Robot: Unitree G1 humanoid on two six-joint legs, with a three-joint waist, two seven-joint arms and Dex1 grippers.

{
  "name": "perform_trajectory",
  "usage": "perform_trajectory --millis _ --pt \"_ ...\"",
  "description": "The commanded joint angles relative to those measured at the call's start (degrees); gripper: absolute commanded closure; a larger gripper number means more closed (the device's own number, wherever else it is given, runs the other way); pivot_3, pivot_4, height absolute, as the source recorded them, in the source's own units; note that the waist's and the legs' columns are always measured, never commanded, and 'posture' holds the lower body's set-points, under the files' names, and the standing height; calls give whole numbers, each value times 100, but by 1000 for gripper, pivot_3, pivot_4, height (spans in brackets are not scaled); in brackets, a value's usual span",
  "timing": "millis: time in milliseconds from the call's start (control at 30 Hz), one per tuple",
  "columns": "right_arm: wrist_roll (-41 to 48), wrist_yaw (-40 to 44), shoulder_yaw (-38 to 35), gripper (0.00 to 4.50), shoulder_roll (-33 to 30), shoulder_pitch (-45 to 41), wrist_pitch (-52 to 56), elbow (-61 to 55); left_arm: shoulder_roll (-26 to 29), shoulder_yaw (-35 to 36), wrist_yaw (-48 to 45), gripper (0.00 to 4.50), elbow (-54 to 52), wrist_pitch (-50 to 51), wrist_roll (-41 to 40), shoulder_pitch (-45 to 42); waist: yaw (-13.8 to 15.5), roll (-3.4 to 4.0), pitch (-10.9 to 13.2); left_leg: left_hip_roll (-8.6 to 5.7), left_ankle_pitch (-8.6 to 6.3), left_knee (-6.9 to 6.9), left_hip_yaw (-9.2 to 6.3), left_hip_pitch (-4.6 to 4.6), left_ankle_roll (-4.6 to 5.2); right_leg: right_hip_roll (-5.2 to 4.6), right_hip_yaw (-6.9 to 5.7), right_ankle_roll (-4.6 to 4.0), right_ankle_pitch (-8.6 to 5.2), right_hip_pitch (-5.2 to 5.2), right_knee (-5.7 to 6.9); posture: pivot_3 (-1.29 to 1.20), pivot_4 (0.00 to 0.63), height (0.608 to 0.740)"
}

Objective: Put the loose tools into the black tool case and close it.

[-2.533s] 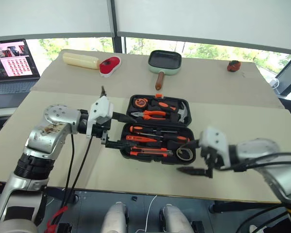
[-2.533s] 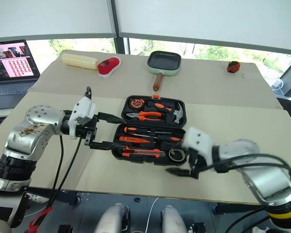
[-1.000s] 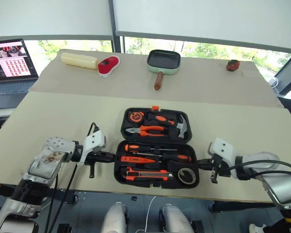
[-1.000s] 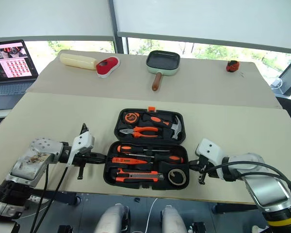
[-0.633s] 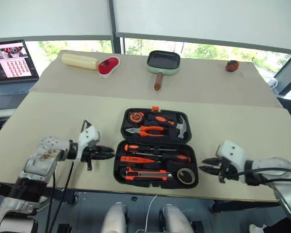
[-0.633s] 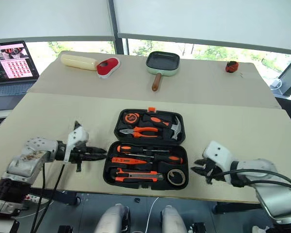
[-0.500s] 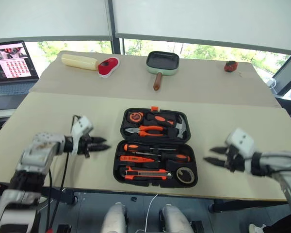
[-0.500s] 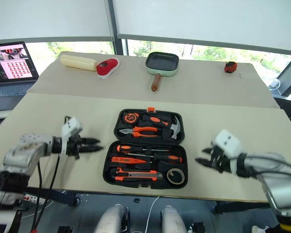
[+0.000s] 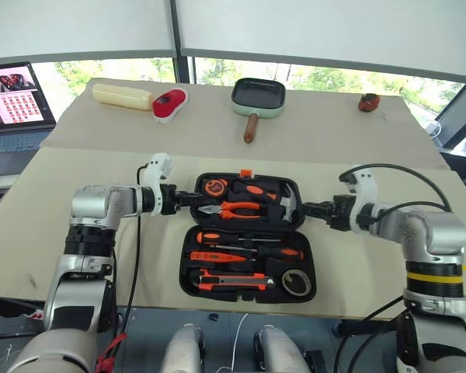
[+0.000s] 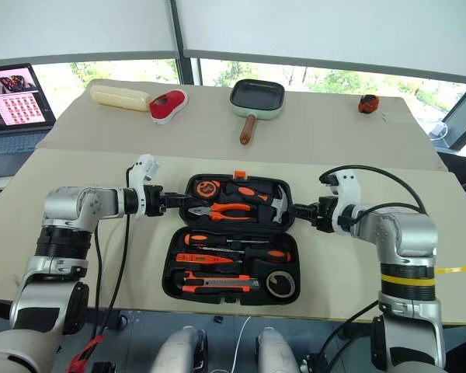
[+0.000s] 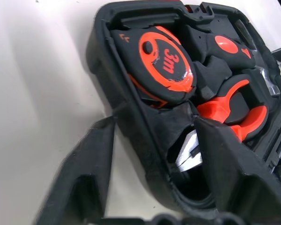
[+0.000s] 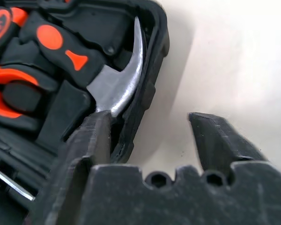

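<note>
The case point(image 9: 248, 237) lies open on the worktop point(image 9: 78, 233), tools already seated in both halves. The near half holds screwdrivers point(image 9: 248, 237) and the tape roll point(image 9: 298, 283).

The left claw point(image 9: 188, 199) is part open, its fingers either side of the far half's left rim, gripping nothing. The right claw point(image 9: 309, 208) is likewise part open around the right rim, one finger by the hammer point(image 12: 119, 84), also empty.

Risks, as I judge them: a finger inside the rim could snag the pliers point(image 9: 233, 207) or hammer and unseat them. Uneven lifting could twist the lid or drag the case. A proud tool, possibly the tape, could stop the latch point(image 9: 248, 173) closing.
</note>
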Motion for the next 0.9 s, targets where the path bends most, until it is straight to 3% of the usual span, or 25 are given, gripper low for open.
perform_trajectory --millis 33,133,200,500,733,900 --pt "115 -153 -215 3000 74 -211 47 0 -77 61 2 3455 -132 96 -181 -21 10 0 0 -2 0 0 -2 0 0 -2 -1 0 0 1 1 0 150 740" --pt "148 -254 -322 3987 175 -328 86 88 -101 70 15 4407 -176 98 -213 66 29 1 -1 -13 0 0 -4 1 0 -14 -6 4 -1 6 0 0 150 740" --pt "148 -279 -327 4456 216 -365 96 96 -131 96 27 4500 -244 135 -250 123 25 1 -1 -16 0 1 -4 2 0 -17 -6 6 0 8 1 0 150 740" --pt "426 -132 -332 4456 226 -246 29 -551 -373 364 -28 4500 -846 -191 -558 273 12 1 -1 -17 0 -2 -6 2 -1 -18 -7 7 0 8 -2 0 150 740" --pt "73 -249 -266 4456 272 -363 -1197 -770 -719 202 31 4500 -1152 -2171 -67 302 23 1 2 -27 3 -9 -6 -3 -3 -27 -6 11 2 4 -6 0 150 740" --pt "-619 118 454 4456 -229 558 -2642 -1573 -586 23 -23 4500 -1345 -3805 497 913 8 4 3 -29 3 -36 -6 -11 -3 -27 -5 11 2 -5 -34 0 150 740"
